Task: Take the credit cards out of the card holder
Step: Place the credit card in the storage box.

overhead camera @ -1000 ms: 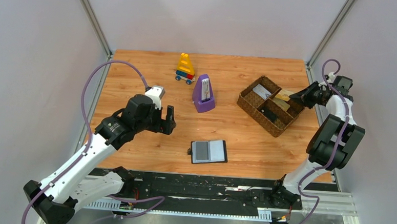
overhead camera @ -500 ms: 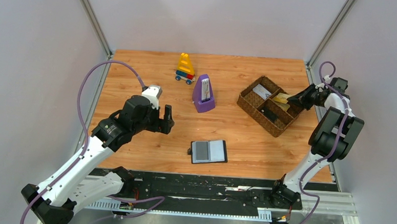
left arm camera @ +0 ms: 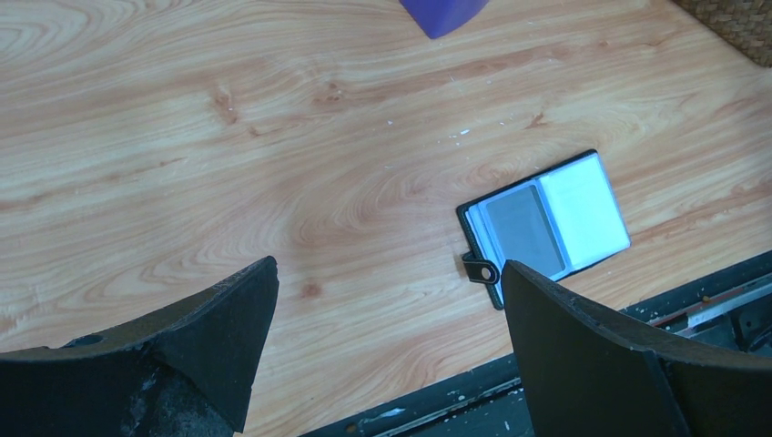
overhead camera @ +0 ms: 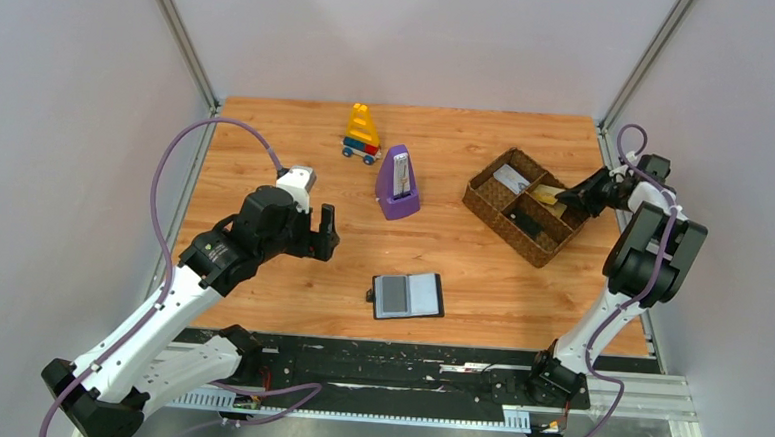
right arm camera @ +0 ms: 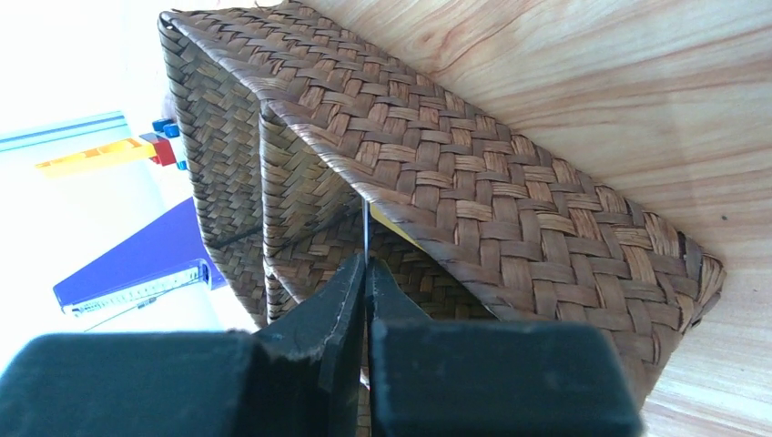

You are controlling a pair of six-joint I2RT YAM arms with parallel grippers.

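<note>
One card holder (overhead camera: 408,296) lies open and flat near the front edge of the table (overhead camera: 520,296), its two grey-blue panels facing up and bare wood on every side. I count at least three cards, all at the single woven tray (overhead camera: 494,219) by the right edge. A pale card (overhead camera: 511,178) lies in its far compartment. A yellow-orange card (overhead camera: 549,194) is pinched between the pressed-together fingers of the right gripper (overhead camera: 568,198). The left gripper (left arm camera: 390,267) hangs spread wide, left of the holder. One purple metronome (overhead camera: 397,184) and one toy (overhead camera: 362,134) stand well behind.
</note>
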